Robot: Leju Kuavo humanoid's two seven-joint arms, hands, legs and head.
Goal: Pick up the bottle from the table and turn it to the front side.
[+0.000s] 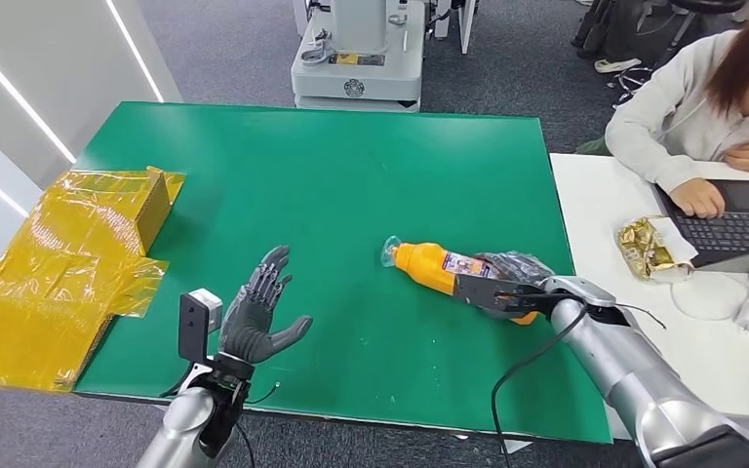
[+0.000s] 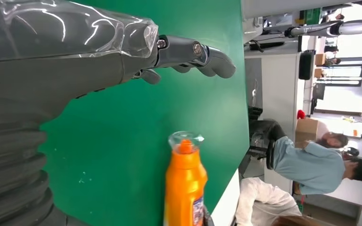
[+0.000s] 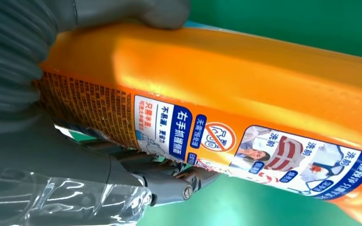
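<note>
An orange bottle (image 1: 436,266) with a clear cap and a printed label lies on its side on the green table (image 1: 351,175), cap pointing left. My right hand (image 1: 507,283) grips its base end. In the right wrist view the thumb (image 3: 160,12) and fingers (image 3: 169,181) wrap the bottle (image 3: 245,89) from both sides, label with small print facing the camera. My left hand (image 1: 261,310) hovers open, fingers spread, over the table's near left part, well apart from the bottle. The left wrist view shows the left hand (image 2: 99,52) and the bottle (image 2: 185,183) with its cap.
Yellow plastic wrapping around a cardboard box (image 1: 68,263) lies at the table's left edge. A person (image 1: 712,107) sits at a white table (image 1: 624,292) on the right with a laptop (image 1: 741,229) and a gold packet (image 1: 649,249). A white machine base (image 1: 356,58) stands beyond the table.
</note>
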